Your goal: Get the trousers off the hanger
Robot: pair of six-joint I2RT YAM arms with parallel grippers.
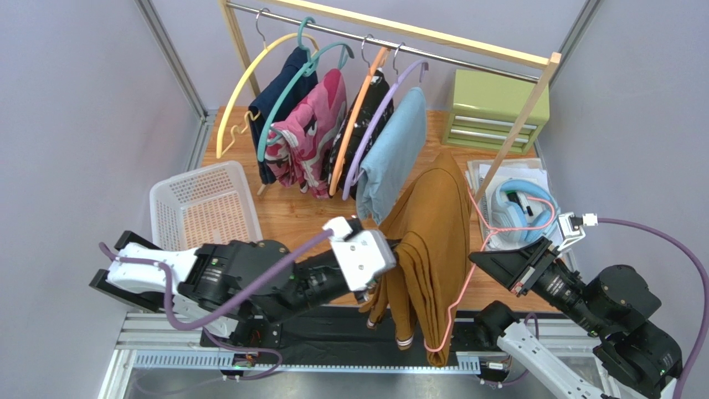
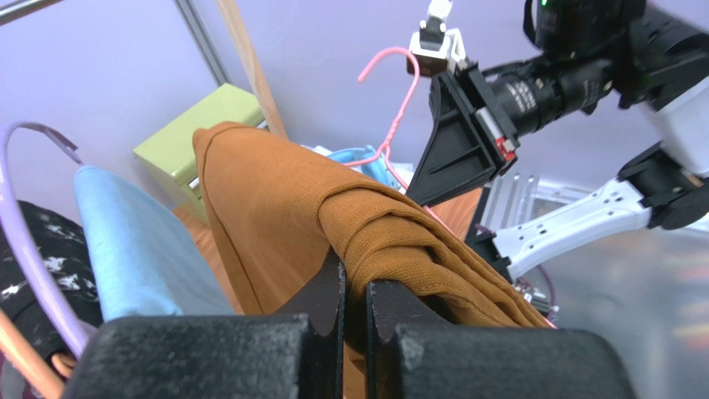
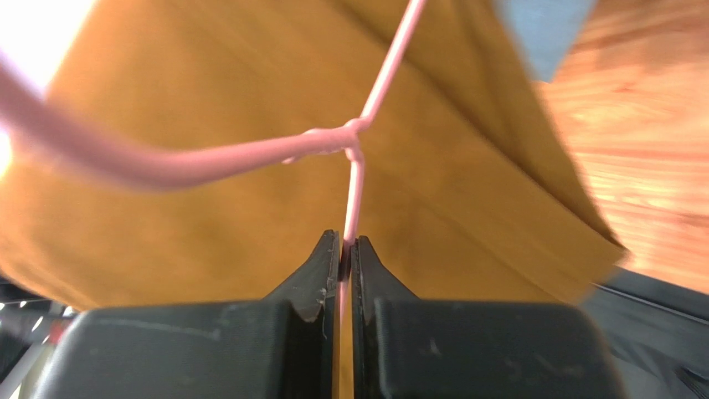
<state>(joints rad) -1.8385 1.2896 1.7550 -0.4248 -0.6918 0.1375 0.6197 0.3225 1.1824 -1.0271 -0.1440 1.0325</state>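
Note:
The mustard-brown trousers (image 1: 428, 249) hang folded over the thin pink hanger (image 1: 463, 274) in mid-air above the table's front edge. My left gripper (image 1: 398, 253) is shut on a bunched fold of the trousers (image 2: 391, 241) at their left side. My right gripper (image 1: 476, 259) is shut on the hanger's wire just below its twisted neck (image 3: 354, 191), to the right of the trousers (image 3: 208, 224). The hanger's hook (image 2: 398, 75) shows in the left wrist view beside my right arm.
A clothes rail (image 1: 391, 37) at the back holds several hangers with a navy, a pink patterned (image 1: 312, 133), a black and a light blue garment (image 1: 395, 154). A white basket (image 1: 200, 204) sits left. A green drawer box (image 1: 491, 108) and headphones (image 1: 520, 212) sit right.

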